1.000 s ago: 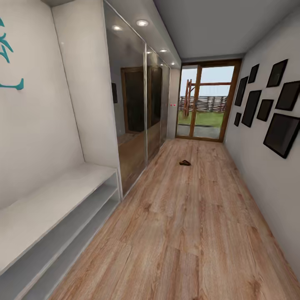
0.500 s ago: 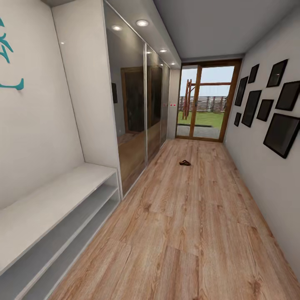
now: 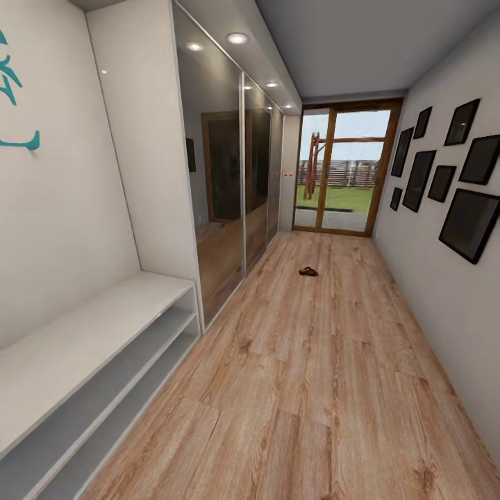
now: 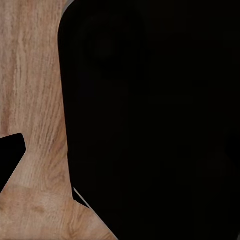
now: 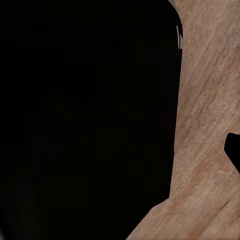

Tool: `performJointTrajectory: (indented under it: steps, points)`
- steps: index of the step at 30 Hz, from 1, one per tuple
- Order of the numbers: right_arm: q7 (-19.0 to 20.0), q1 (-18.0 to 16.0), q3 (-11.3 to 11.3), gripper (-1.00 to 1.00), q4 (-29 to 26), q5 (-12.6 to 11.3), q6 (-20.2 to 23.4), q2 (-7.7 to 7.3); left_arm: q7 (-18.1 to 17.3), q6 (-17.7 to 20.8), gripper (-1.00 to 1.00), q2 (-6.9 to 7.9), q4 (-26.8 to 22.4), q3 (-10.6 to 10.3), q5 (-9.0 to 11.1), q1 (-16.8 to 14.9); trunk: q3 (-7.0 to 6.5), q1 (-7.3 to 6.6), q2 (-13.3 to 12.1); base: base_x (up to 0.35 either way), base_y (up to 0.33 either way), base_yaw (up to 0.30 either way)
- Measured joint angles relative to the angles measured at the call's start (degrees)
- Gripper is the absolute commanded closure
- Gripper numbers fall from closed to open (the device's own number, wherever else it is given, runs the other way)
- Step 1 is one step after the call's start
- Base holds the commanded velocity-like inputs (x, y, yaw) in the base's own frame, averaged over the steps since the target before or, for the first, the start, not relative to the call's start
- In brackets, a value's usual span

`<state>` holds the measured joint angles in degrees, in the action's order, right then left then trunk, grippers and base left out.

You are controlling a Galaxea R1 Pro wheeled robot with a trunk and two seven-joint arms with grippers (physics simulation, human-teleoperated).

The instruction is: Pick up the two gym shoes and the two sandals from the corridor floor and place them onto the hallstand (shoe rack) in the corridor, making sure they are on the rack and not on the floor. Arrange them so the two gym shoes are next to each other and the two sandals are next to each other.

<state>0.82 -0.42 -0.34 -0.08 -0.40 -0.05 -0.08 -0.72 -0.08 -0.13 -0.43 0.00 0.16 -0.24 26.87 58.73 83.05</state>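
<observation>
A small dark brown sandal [image 3: 307, 271] lies on the corridor floor [image 3: 312, 375], far down the hallway in the head view. The gym shoes are out of view. The hallstand [image 3: 83, 333], a pale grey-white low bench with two open shelf slots, runs along the left wall close to me, and nothing lies on its top. In each wrist view a large black shape covers most of the picture, beside wood planks [image 4: 35, 100] [image 5: 210, 100]. A dark tip [image 4: 10, 155] [image 5: 234, 150] juts in at one edge of each, and I cannot tell how the jaws stand.
Mirrored wardrobe doors [image 3: 229, 201] line the left wall beyond the hallstand. A glazed wooden door [image 3: 340, 173] closes the far end. Black picture frames [image 3: 469, 222] hang on the right wall. The floor stretches wide between me and the sandal.
</observation>
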Motion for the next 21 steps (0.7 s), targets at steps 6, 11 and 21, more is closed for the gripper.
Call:
performJointTrajectory:
  steps: [6,11,21]
  points:
    - [0.0,0.0,0.1,-1.0,0.0,0.1,0.0,0.0,0.0,0.0,-1.0,0.03,0.0,0.0,0.0,0.0,0.0,0.0,0.0,0.0,0.0,0.0]
    - [0.0,0.0,0.0,-1.0,-0.1,0.0,0.0,-0.02,0.0,0.0,-1.0,0.04,0.0,-0.1,0.0,-0.1,0.0,0.0,0.0,0.0,0.0,0.0]
    - [0.1,0.0,0.0,-1.0,-6.4,0.0,0.0,-0.08,0.0,0.0,-1.0,0.13,-1.3,-0.2,0.0,-5.4,-0.01,0.0,0.0,0.0,0.0,0.0]
